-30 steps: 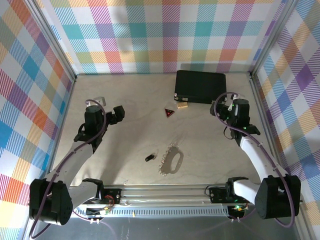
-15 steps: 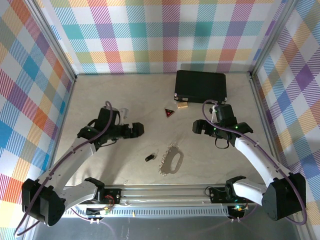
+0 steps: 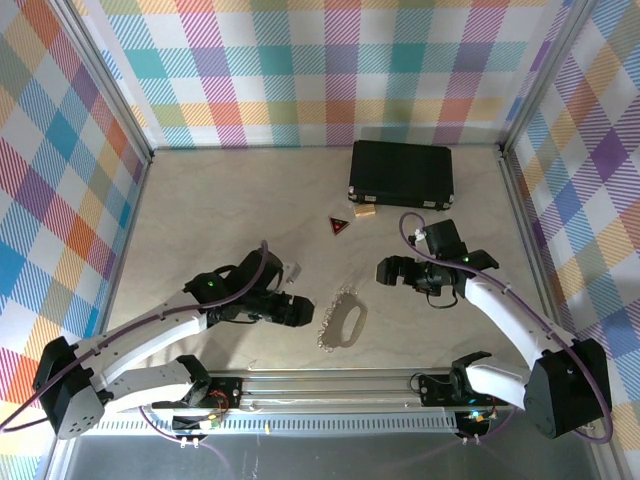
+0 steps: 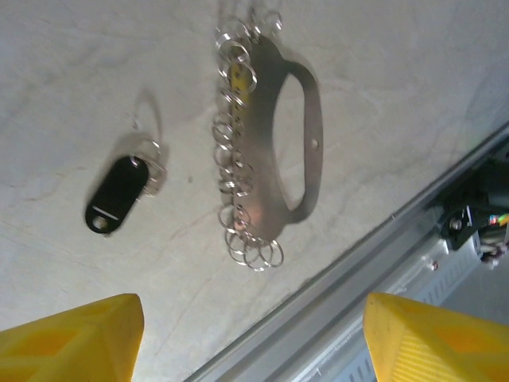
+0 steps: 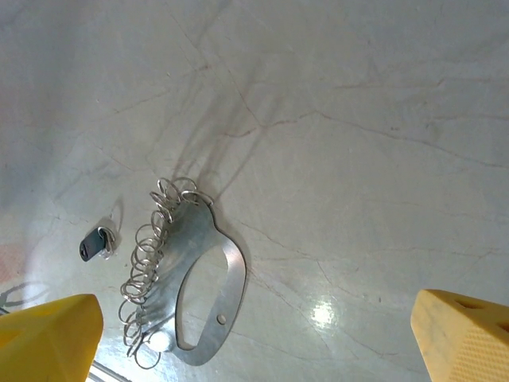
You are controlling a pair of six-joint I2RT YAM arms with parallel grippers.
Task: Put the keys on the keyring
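Left gripper jaws apart, empty, above 1 key | right gripper wide open, empty | 1 keyring flat on table, key just beside its ring row, not touching | 1 black case lid shut, contents unseen

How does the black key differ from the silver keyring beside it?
Colour: the key has a black head; the keyring is silver all over. Size: the key is much smaller than the keyring. Shape: the key is a solid tab; the keyring is an oblong loop with small wire rings along one side. Both lie flat on the table, side by side, not touching.
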